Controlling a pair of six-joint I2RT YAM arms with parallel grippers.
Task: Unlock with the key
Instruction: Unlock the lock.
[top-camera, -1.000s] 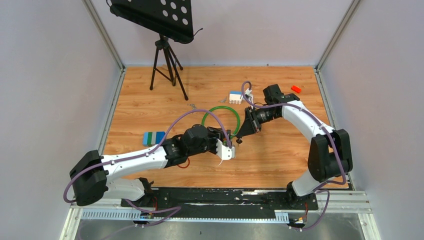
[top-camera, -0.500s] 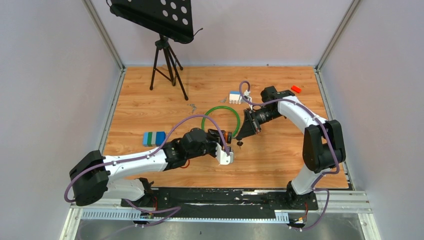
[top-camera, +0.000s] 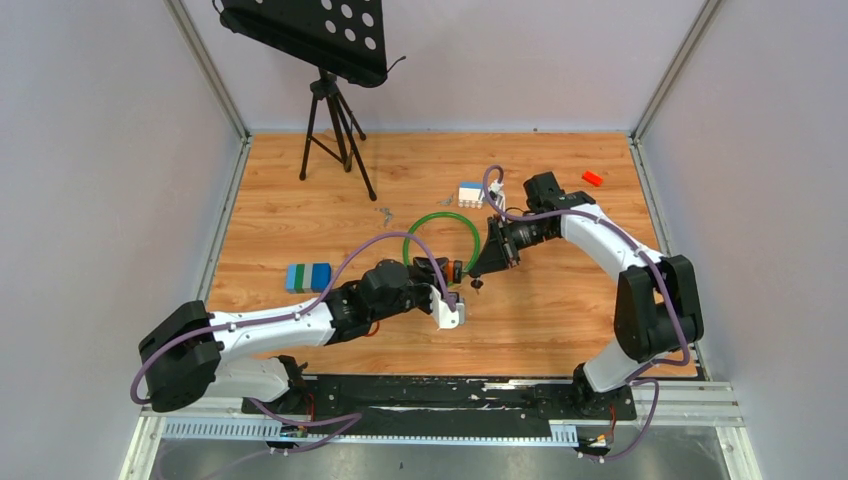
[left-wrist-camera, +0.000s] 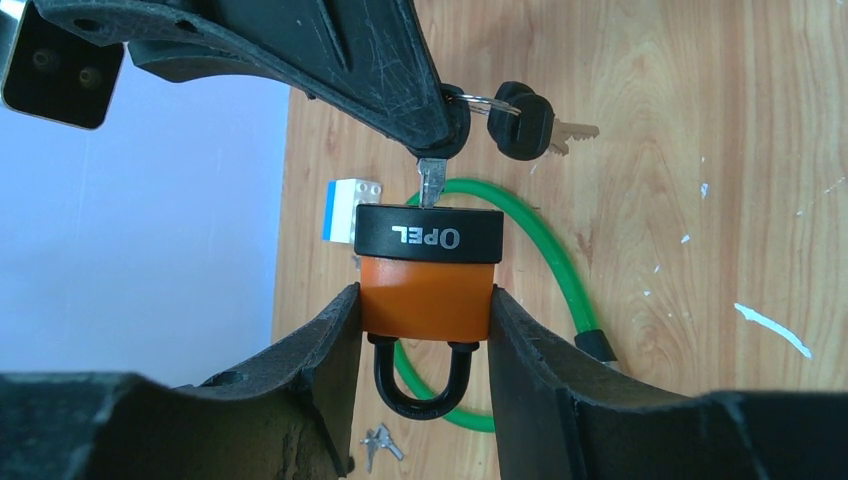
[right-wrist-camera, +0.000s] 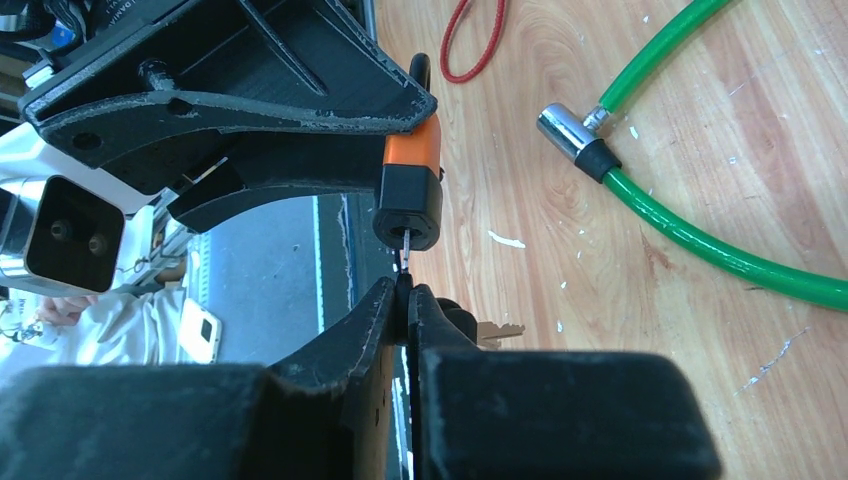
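Observation:
My left gripper (left-wrist-camera: 425, 330) is shut on an orange padlock (left-wrist-camera: 427, 290) with a black "OPEL" cap and a black shackle, held above the table; it shows small in the top view (top-camera: 456, 271). My right gripper (right-wrist-camera: 408, 292) is shut on a key (right-wrist-camera: 406, 245) whose blade enters the padlock's (right-wrist-camera: 412, 190) black end. In the left wrist view the key blade (left-wrist-camera: 431, 182) meets the cap, and a spare black-headed key (left-wrist-camera: 527, 108) hangs from its ring. In the top view the right gripper (top-camera: 479, 272) meets the left gripper (top-camera: 452, 280) at mid table.
A green cable lock (top-camera: 441, 232) loops on the wood table just behind the grippers. A white-blue block (top-camera: 471, 193), a red block (top-camera: 592, 178), a blue-green block (top-camera: 307, 276) and small loose keys (top-camera: 385, 212) lie around. A black tripod stand (top-camera: 335, 110) stands back left.
The left gripper with the padlock has stayed in place by the right gripper's key. The right arm shifted a little; key and padlock now meet.

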